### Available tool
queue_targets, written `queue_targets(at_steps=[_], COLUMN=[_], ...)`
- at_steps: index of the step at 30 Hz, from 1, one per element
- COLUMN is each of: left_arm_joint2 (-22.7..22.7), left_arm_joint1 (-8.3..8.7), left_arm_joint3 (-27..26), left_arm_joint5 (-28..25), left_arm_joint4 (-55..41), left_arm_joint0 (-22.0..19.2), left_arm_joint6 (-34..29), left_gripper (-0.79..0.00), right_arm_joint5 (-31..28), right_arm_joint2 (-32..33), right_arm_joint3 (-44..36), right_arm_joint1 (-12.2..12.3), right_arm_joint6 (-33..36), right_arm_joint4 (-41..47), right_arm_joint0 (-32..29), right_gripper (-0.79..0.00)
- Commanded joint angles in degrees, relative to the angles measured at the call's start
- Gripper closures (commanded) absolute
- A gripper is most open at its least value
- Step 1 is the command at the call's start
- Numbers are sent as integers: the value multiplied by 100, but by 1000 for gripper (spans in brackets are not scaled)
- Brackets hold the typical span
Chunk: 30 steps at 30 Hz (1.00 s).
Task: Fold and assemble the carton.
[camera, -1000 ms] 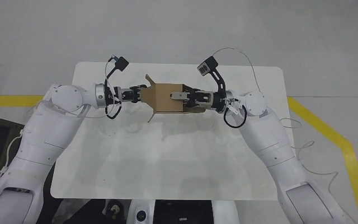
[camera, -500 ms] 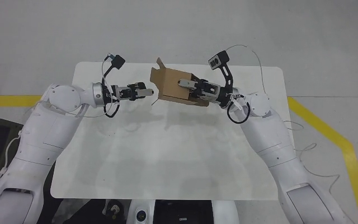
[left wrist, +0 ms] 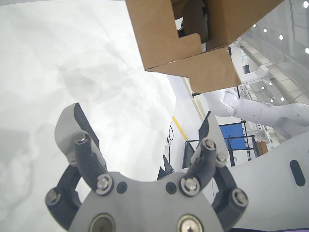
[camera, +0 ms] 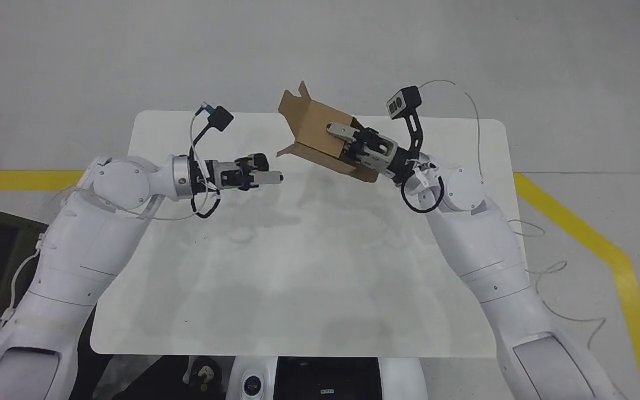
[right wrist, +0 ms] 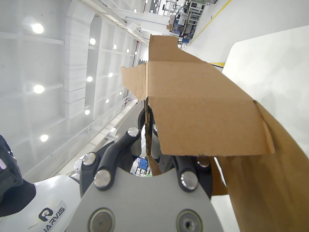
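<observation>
R gripper is clamped on one wall of the carton, a finger each side of the board, and holds it up off the tabletop, over the far side and tilted. In the L wrist view the carton is squared up into a box shape, but the end facing the L arm isn't closed: its flaps are only part folded, w/ a notched gap into the inside. L gripper hangs high over the tabletop, pointed at that end but well apart from it. Its fingers are spread wide w/ nothing btwn them. Step in hand is prob. presenting the open end for closing. Next move calls for L to come up to the flaps and press or tuck them in while R holds firm; thin board, so flaps could buckle if pushed off-square.
</observation>
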Motion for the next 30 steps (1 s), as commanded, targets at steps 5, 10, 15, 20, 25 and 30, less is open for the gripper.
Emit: queue_targets(at_steps=[5, 10, 15, 20, 25, 30], left_arm_joint2=[-114, -143, -104, -71, -39, -45], left_arm_joint1=[-9, -32, -68, -97, -113, -121], left_arm_joint3=[136, 300, 357, 324, 233, 145], left_arm_joint5=[86, 123, 131, 107, 84, 97], left_arm_joint4=[-19, 3, -4, -24, -25, -133], left_arm_joint0=[-27, -93, -167, -198, -154, -70], left_arm_joint6=[180, 262, 262, 217, 131, 37], left_gripper=[-785, -785, -785, -785, -785, -785], right_arm_joint5=[72, 157, 259, 320, 313, 290], right_arm_joint2=[-48, -54, -117, -205, -283, -306], right_arm_joint3=[-23, -117, -250, -289, -263, -212], right_arm_joint1=[-8, -2, -8, -29, -55, -71], right_arm_joint6=[103, 255, 429, 552, 636, 672], right_arm_joint4=[-45, -19, -4, 37, 94, 124], right_arm_joint0=[-31, -102, -127, -114, -86, -64], right_gripper=[0, 0, 0, 0, 0, 0])
